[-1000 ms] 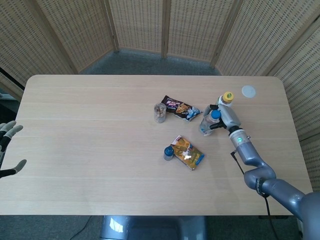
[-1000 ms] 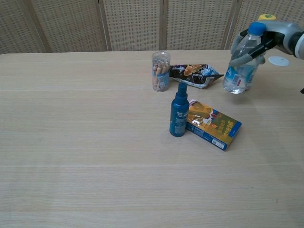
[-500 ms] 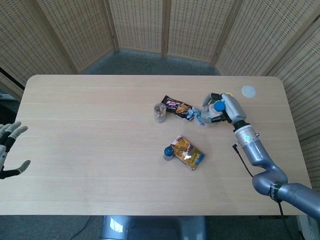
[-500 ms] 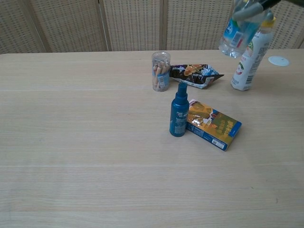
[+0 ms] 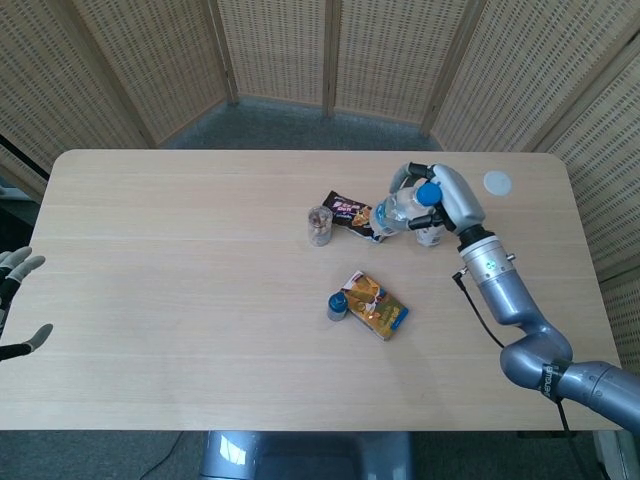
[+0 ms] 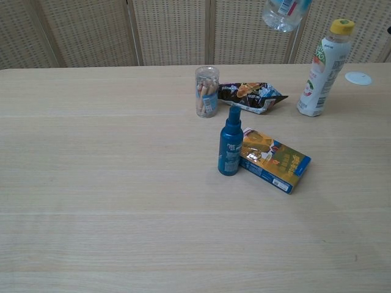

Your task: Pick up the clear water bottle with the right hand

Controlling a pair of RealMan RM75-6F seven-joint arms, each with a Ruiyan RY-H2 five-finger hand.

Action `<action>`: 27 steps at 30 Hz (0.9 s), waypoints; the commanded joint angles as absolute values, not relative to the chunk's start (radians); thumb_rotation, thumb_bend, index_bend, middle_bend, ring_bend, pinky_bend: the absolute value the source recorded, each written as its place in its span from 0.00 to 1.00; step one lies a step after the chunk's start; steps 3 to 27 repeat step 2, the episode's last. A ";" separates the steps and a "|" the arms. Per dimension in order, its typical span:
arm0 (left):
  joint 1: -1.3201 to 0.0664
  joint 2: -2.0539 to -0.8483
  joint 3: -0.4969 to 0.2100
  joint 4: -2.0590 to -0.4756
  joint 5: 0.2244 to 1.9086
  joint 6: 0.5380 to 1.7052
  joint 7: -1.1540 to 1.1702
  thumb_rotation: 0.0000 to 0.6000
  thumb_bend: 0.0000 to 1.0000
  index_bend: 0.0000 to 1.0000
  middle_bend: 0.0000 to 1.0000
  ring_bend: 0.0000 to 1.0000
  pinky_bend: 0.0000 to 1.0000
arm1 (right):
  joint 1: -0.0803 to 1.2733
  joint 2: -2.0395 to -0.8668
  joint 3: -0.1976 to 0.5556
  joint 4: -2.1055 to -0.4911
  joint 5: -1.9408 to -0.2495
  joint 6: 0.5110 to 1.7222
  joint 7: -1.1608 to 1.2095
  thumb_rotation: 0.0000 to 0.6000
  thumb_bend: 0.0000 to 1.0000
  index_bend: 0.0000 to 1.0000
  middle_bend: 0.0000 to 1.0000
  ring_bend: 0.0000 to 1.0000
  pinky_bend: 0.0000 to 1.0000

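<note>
My right hand (image 5: 440, 197) grips the clear water bottle (image 5: 400, 210) with its blue cap, holding it tilted high above the table near the far right. In the chest view only the bottle's base (image 6: 282, 13) shows at the top edge, and the hand is out of frame there. My left hand (image 5: 15, 300) hangs off the table's left edge, fingers spread, holding nothing.
A white bottle with a yellow cap (image 6: 322, 68) stands at the right. A snack bag (image 6: 249, 94), a clear jar of sticks (image 6: 206, 91), a blue spray bottle (image 6: 230, 144) and a colourful box (image 6: 275, 159) sit mid-table. A white disc (image 5: 497, 183) lies far right.
The right hand has lifted the clear bottle off the table and carried it up and leftward, tilting it. The white bottle behind it is now uncovered. The left hand shifted slightly.
</note>
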State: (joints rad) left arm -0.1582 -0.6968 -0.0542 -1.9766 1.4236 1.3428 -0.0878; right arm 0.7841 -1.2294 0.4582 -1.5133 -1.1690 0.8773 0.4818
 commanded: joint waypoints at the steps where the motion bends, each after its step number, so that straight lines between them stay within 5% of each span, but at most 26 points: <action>1: -0.159 -0.699 -0.055 -1.972 1.424 1.342 -0.091 1.00 0.32 0.13 0.05 0.00 0.00 | 0.785 -1.227 0.458 -1.519 -1.165 0.883 0.474 1.00 0.03 0.65 0.98 0.72 0.77; 27: -0.160 -0.700 -0.055 -1.971 1.425 1.341 -0.092 1.00 0.32 0.13 0.05 0.00 0.00 | 0.785 -1.226 0.457 -1.522 -1.164 0.884 0.473 1.00 0.03 0.65 0.98 0.72 0.77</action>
